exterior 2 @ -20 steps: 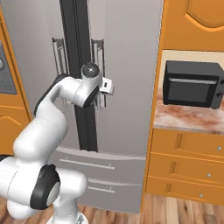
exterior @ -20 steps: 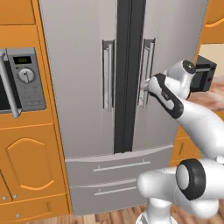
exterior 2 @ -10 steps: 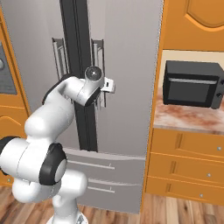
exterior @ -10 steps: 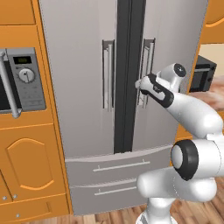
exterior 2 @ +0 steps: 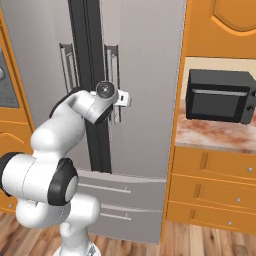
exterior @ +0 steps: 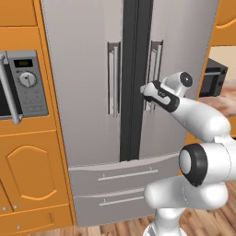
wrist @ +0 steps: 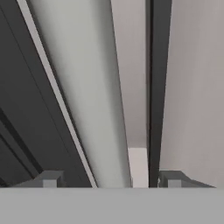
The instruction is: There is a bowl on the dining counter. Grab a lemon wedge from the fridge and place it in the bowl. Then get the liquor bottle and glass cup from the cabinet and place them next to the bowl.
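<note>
Against the right fridge door handle (exterior: 154, 73), the end effector (wrist: 111, 178) straddles the bar, fingers apart, contact unclear.

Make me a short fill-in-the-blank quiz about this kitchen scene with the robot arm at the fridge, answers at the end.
1. The gripper has its jaws on either side of the right-hand fridge door's vertical grey bar ____.
2. Both doors of the grey French-door fridge are ____.
3. The black microwave sits on a counter to the ____ of the fridge in the right base view.

Missing words: handle; shut; right
</note>
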### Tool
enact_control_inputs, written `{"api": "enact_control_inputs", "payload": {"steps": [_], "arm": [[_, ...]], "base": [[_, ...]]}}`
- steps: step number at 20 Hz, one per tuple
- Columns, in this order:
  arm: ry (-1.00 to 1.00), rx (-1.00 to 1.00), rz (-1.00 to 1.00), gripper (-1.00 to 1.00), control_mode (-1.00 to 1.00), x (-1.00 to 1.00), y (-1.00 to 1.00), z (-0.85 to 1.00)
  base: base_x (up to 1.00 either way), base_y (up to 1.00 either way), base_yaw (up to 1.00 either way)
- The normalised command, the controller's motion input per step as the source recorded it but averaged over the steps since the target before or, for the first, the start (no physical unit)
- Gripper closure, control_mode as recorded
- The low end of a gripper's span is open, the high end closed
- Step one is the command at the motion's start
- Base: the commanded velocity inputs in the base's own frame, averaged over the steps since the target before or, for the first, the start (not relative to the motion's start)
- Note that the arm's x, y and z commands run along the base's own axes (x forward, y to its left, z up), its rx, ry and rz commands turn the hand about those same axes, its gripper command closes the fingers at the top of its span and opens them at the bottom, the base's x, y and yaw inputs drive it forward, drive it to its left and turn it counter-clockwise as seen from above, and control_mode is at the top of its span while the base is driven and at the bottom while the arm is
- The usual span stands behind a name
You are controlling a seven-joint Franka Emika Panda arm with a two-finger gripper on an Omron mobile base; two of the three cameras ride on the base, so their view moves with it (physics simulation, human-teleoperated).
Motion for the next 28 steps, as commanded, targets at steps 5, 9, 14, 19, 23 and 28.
{"api": "enact_control_inputs", "payload": {"steps": [5,9,14,19,23,28], "arm": [[0.0,0.0,0.0,1.0,-1.0,0.02,0.08,-0.01],[0.0,0.0,-0.01,1.0,-1.0,-0.14,-0.19,0.0],[0.0,0.0,-0.03,1.0,-1.0,-0.55,-0.55,0.04],[0.0,-0.02,-0.07,1.0,-1.0,-0.66,-0.73,0.07],[0.03,-0.05,-0.08,1.0,-1.0,-0.59,-0.83,0.02],[0.02,-0.03,-0.06,1.0,-1.0,-0.62,-0.8,0.02]], "base": [[0.0,0.0,0.0],[0.0,0.0,0.0],[0.0,0.0,0.0],[0.0,0.0,0.0],[0.0,0.0,0.0],[0.0,0.0,0.0]]}}
